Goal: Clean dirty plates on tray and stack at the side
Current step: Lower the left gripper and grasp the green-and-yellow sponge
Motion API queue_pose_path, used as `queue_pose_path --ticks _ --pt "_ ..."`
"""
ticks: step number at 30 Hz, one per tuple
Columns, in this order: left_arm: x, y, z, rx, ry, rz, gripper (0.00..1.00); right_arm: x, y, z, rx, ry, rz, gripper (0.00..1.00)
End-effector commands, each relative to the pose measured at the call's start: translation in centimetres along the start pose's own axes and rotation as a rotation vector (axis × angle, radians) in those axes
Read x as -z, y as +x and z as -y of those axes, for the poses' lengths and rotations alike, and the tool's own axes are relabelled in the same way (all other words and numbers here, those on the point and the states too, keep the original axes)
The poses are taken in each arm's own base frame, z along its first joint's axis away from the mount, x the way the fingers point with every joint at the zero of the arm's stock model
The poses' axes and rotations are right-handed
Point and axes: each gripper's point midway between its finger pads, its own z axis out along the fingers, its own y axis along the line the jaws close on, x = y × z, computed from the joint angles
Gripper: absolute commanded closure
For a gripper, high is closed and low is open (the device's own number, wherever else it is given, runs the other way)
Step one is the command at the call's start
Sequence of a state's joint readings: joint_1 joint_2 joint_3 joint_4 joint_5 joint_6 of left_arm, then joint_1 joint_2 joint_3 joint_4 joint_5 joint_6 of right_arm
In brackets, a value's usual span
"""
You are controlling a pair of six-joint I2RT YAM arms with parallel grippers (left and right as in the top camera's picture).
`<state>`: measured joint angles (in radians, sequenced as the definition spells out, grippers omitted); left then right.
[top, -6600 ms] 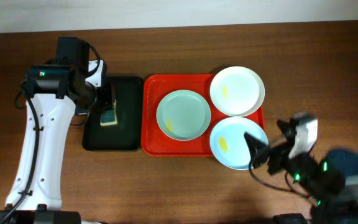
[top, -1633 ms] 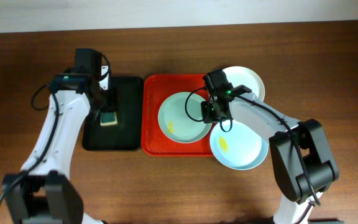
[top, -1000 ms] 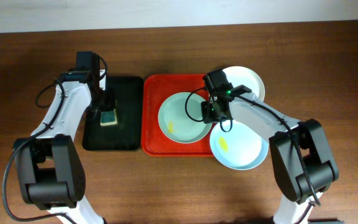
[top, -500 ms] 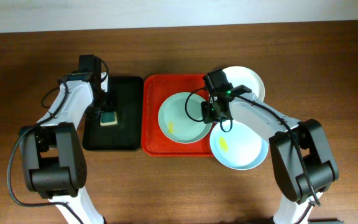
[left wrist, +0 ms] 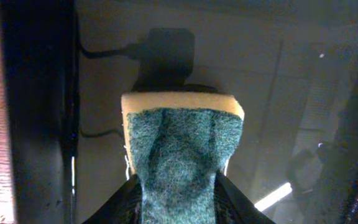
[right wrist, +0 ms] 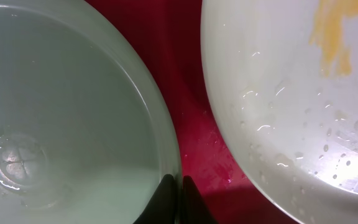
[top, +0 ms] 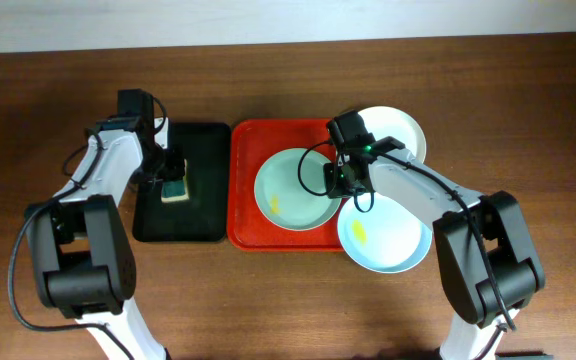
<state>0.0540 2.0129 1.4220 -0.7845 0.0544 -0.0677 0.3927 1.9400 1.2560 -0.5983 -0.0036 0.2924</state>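
Plainly, the sponge (left wrist: 179, 155) is not yet clasped by the left pincer (top: 172, 174), which is held partly open over it. Its yellow foam and green scouring face reach out past the two parted fingers (left wrist: 127, 198), and the green layer is bowed inward. Directly beneath this pincer the black tray (top: 203, 215) is seen. Whether the sponge is touching it cannot be told. The red tray (top: 246, 228) lies just to the right of this pincer, close beside the black one, and both are set on the wooden table (top: 268, 300).

The right pincer (top: 342, 183) is clenched on the rim of the central plate (top: 298, 180), a pale blue one. In the wrist view the thin rim is nipped between the two dark fingertips (right wrist: 161, 200). Most of this plate is spread to the pincer's left, inside the red tray, and a yellow smear (top: 273, 203) is carried on its far left part. Just to the pincer's right, across a narrow strip of red, the white plate (top: 393, 140) is found, wetted with droplets and marked with yellow as well. It extends ahead of the pincer, away from the arm's base. The third plate (top: 393, 240), pale blue and likewise smeared, is placed behind the pincer and to its right, overhanging the tray's near rim.
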Motion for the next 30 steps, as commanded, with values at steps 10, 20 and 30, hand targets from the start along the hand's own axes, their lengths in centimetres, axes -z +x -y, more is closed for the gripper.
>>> queue_pose_path --ticks 10,20,30 --pt "-2.2 2.3 -0.1 -0.008 0.012 -0.080 0.71 0.6 0.2 0.0 0.004 0.013 0.006 0.96" --pt "-3.1 3.3 -0.2 -0.007 0.011 -0.092 0.73 0.6 0.2 0.0 0.004 0.013 0.005 0.96" --pt "-1.3 1.7 1.1 -0.009 0.081 -0.043 1.00 0.6 0.4 0.1 0.004 0.015 -0.003 0.96"
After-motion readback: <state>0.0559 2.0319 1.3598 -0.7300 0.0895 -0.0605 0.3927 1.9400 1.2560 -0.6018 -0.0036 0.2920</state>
